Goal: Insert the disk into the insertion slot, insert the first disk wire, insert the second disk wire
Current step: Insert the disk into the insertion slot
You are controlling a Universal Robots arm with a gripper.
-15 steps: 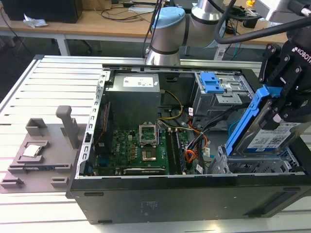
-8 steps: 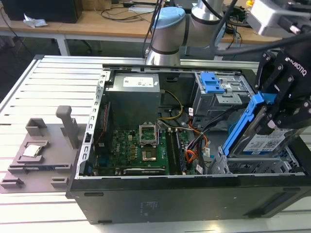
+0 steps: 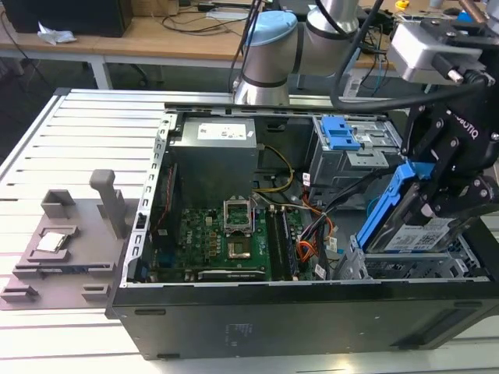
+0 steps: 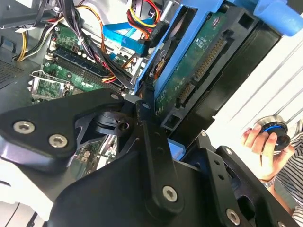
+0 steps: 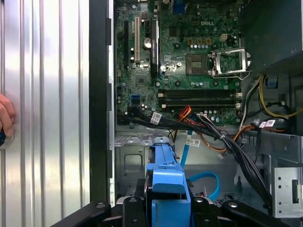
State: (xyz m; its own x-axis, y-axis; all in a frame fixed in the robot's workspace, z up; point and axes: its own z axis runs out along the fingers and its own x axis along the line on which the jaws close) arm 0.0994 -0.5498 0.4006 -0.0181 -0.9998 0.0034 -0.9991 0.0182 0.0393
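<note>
Exterior view: my gripper [image 3: 427, 191] pinches the disk [image 3: 407, 230], tilted just above the insertion slot [image 3: 405, 269]; I judge this is step one. Second wrist view: its circuit side shows. First wrist view: the second disk wire [image 5: 208, 182] curls inside the case; I reckon the disk needs levelling before any push.

Our count, kind by kind

We see one open computer case [image 3: 234, 315], one motherboard [image 3: 222, 234], one disk [image 3: 417, 236] in one claw [image 3: 433, 199], two drive cages, the insertion slot [image 3: 398, 269] and a grey cage [image 3: 359, 156], one second disk wire [image 5: 210, 176], one hand [image 4: 260, 149], and one grey fixture [image 3: 78, 241] on the counter [image 3: 93, 132].
</note>
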